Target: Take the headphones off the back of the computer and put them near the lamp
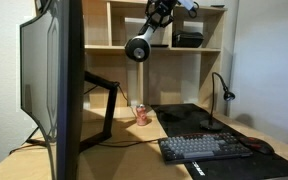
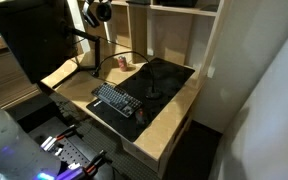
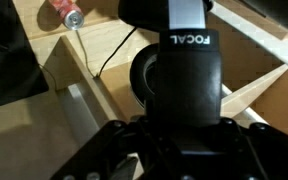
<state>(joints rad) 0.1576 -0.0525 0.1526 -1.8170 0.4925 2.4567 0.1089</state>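
The black headphones (image 1: 139, 47) hang in the air above the desk, held by their headband in my gripper (image 1: 160, 14), which is shut on them. In the wrist view the headband marked FOCAL (image 3: 189, 60) runs between my fingers (image 3: 184, 135), with an ear cup below it. In an exterior view the headphones (image 2: 97, 12) are up near the top, right of the computer (image 2: 39, 40). The computer (image 1: 59, 80) stands edge-on at the left on its angled stand. The black gooseneck lamp (image 1: 222, 88) stands at the right of the desk, well below and right of the headphones.
A black keyboard (image 1: 204, 147) lies on a dark desk mat (image 2: 149, 85) with a mouse (image 1: 257, 146) beside it. A red can (image 1: 141, 114) stands near the monitor stand. Wooden shelves (image 1: 199, 50) rise behind the desk, with a black box on one.
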